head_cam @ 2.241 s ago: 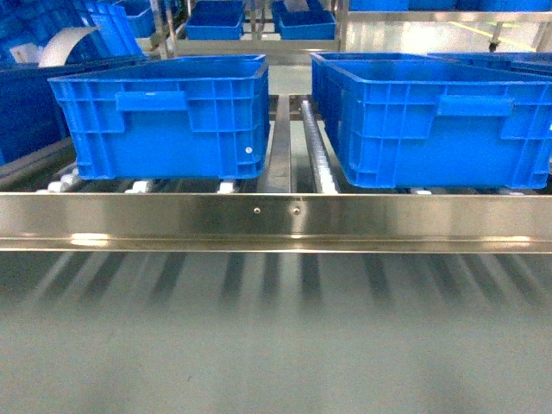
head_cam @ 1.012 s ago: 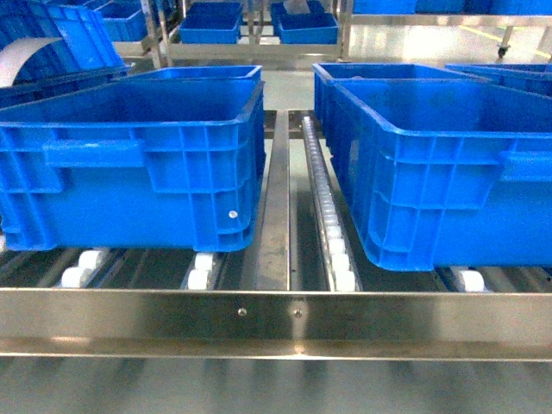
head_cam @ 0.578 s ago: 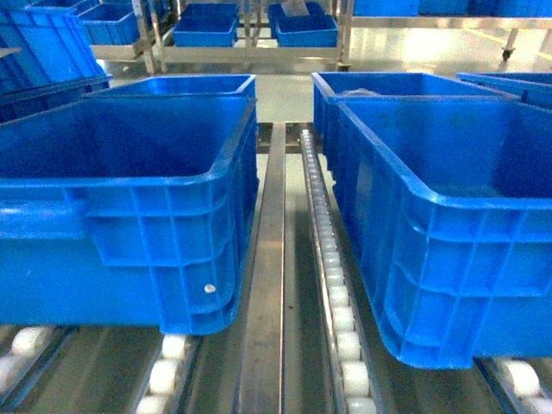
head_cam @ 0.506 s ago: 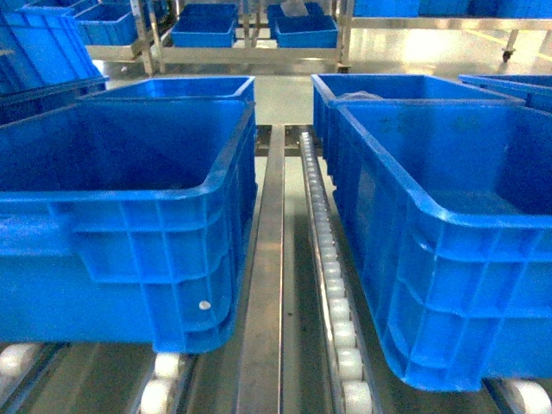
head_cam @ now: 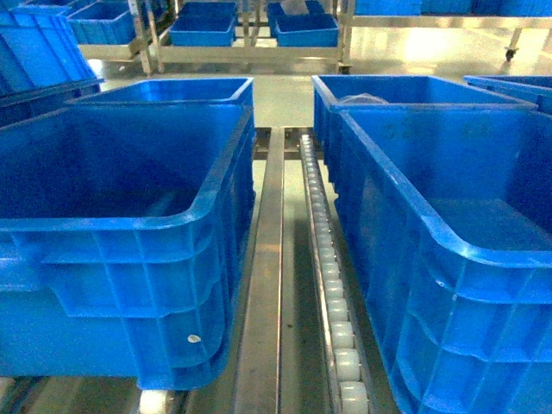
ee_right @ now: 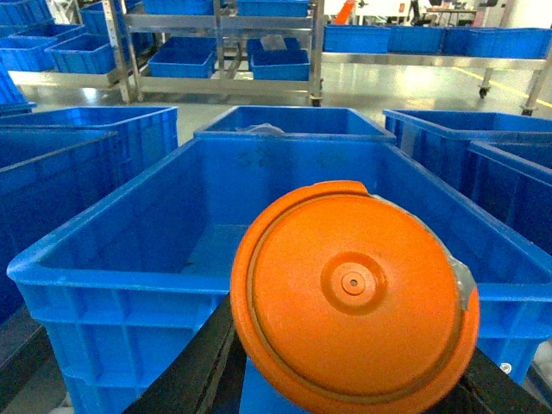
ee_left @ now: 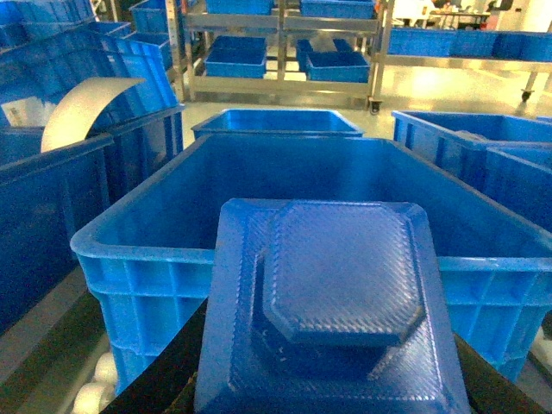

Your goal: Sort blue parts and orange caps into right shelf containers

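Orange cap [ee_right: 354, 297] sits clamped in right pincer, before blue crate [ee_right: 103, 259].

left crate [head_cam: 129, 259] | roller rail [head_cam: 332, 285] between | right crate [head_cam: 466, 285]

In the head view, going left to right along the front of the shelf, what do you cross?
Left blue crate → steel divider rail → strip of white rollers → right blue crate. Neither gripper shows in this view.
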### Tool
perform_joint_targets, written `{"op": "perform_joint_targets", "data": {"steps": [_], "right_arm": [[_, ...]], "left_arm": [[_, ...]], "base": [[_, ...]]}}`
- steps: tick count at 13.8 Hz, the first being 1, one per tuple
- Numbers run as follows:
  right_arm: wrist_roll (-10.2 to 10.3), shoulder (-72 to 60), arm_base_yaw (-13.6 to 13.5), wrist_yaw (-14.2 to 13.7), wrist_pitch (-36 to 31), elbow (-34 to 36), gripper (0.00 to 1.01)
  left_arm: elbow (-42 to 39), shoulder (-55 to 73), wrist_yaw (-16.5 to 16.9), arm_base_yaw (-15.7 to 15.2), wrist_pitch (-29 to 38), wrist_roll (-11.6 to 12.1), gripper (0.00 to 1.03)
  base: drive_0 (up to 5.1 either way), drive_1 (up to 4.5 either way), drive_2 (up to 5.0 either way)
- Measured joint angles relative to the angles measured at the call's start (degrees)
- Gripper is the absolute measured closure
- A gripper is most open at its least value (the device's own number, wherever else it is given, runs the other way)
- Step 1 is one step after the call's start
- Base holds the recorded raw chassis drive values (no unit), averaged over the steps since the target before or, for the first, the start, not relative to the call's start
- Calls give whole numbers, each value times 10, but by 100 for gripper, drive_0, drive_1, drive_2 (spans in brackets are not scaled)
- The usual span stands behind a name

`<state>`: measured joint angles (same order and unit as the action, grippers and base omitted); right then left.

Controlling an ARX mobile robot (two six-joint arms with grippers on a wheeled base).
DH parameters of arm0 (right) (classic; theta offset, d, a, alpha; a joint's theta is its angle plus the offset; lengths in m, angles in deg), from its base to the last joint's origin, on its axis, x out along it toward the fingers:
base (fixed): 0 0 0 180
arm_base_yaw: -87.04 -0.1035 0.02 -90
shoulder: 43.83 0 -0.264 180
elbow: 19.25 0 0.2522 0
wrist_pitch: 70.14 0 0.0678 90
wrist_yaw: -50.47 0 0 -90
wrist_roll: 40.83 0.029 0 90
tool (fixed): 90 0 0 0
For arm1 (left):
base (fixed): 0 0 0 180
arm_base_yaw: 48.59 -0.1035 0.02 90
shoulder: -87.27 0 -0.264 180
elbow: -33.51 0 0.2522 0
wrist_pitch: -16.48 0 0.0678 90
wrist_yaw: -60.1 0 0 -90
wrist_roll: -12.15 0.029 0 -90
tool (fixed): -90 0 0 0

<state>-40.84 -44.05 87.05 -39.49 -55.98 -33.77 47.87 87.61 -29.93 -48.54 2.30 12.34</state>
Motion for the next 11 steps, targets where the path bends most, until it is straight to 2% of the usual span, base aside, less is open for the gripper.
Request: {"op": "perform_joint_targets", "data": {"steps": [11], "right_arm": [[0,0,0,0,0,0,57]], "left_arm": [[0,0,0,0,0,0,60]], "base": [[0,0,0]]}}
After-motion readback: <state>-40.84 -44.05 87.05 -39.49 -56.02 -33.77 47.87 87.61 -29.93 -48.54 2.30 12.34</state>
